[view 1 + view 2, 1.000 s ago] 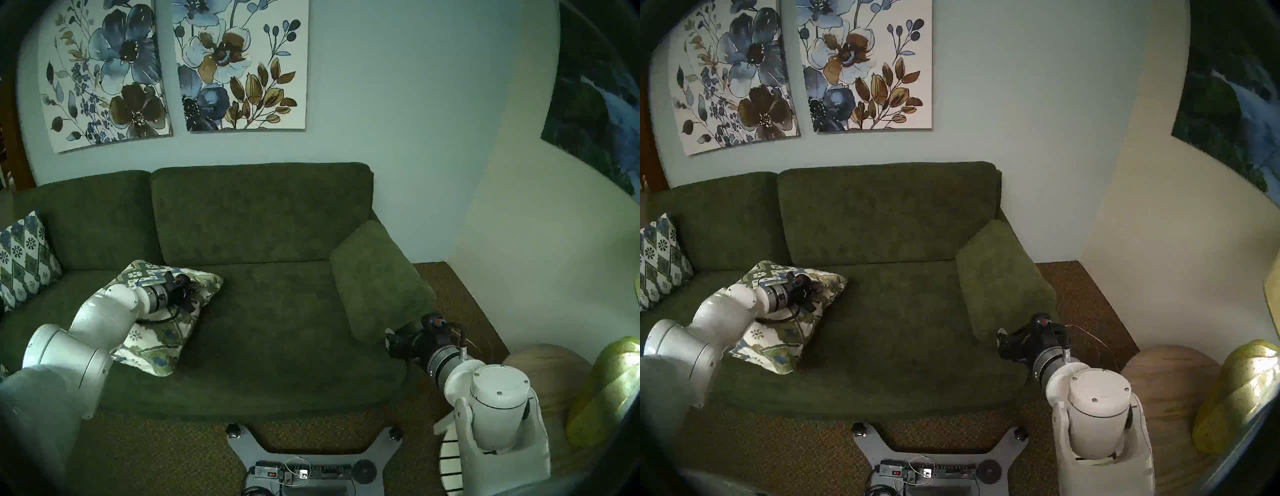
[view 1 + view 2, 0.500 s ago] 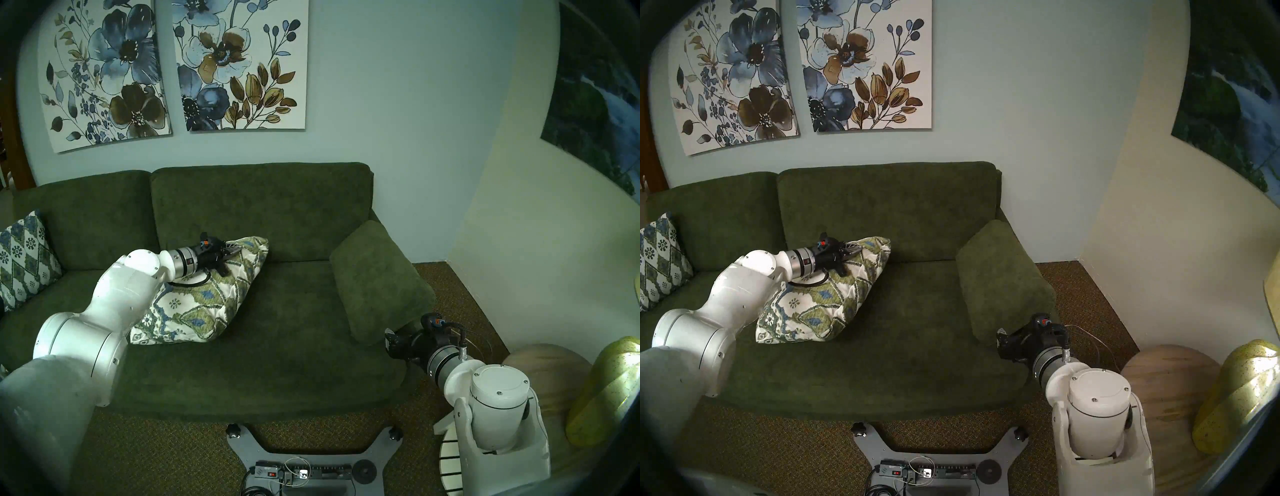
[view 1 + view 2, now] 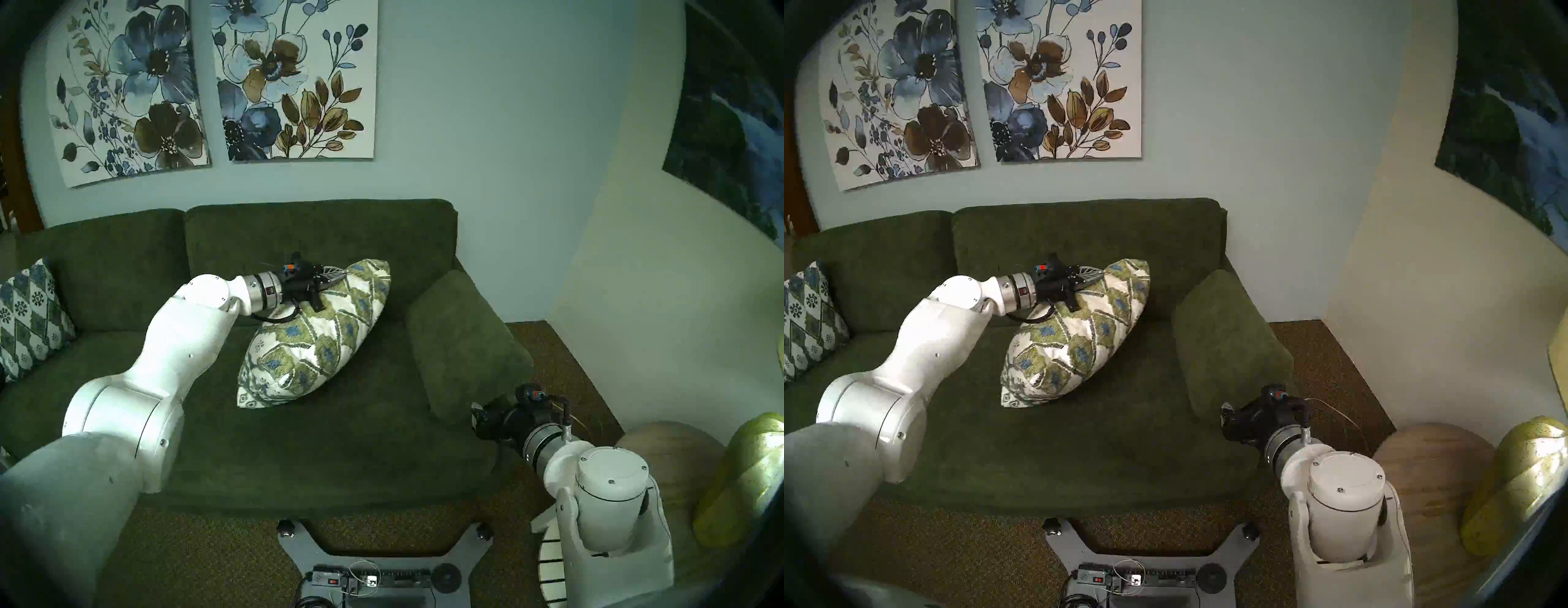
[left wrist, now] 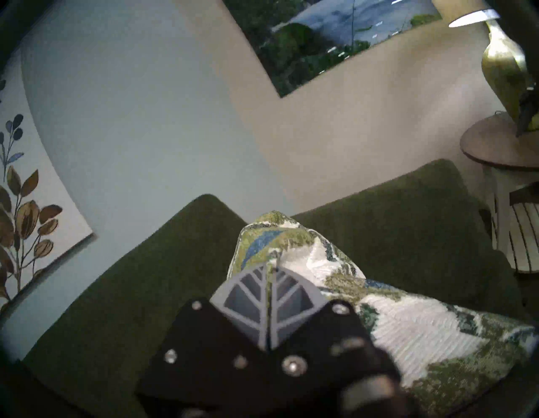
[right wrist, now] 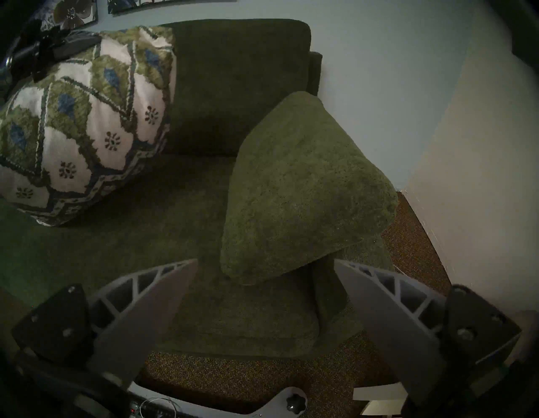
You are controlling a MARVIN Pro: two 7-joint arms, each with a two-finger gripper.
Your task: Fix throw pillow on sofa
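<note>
I have the left gripper (image 3: 335, 275) pinched fully together on the top edge of the throw pillow (image 3: 314, 339), a fold of fabric caught between the fingertips. The pillow hangs tilted in front of the sofa (image 3: 348, 424) back, its lowest corner about at the seat. It sags and bulges, so I judge it light, soft and floppy; a corner or seam gives the surest hold. My right gripper (image 5: 264, 292) stands wide apart, empty, near the plain green cushion (image 3: 466, 344) at the sofa's right end.
</note>
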